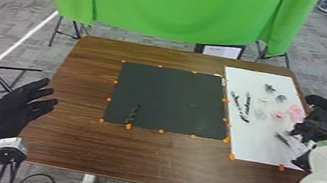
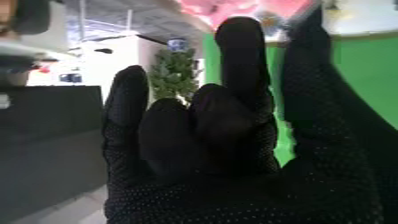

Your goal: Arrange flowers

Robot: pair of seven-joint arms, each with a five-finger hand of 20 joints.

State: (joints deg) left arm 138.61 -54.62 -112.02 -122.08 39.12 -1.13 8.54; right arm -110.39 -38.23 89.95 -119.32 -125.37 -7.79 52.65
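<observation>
In the head view my left hand (image 1: 19, 109) is open beside the table's left edge. My right hand (image 1: 324, 127) is at the right edge of the white sheet (image 1: 251, 150), close to a pink flower (image 1: 295, 113). In the right wrist view, my right hand (image 2: 222, 150) has a straight finger and thumb apart, other fingers partly bent, with the pink flower (image 2: 213, 7) beyond their tips; contact is unclear. Dark stems (image 1: 247, 104), a small grey piece (image 1: 281, 98) and a dark sprig (image 1: 282, 139) lie on the sheet. A dark green stem (image 1: 132, 114) lies on the black mat (image 1: 172, 98).
Orange markers line the mat and the sheet on the brown table (image 1: 82, 145). A black rounded object (image 1: 322, 104) stands near my right hand at the table's right edge. A green cloth (image 1: 179, 11) hangs behind the table, with tripods around it.
</observation>
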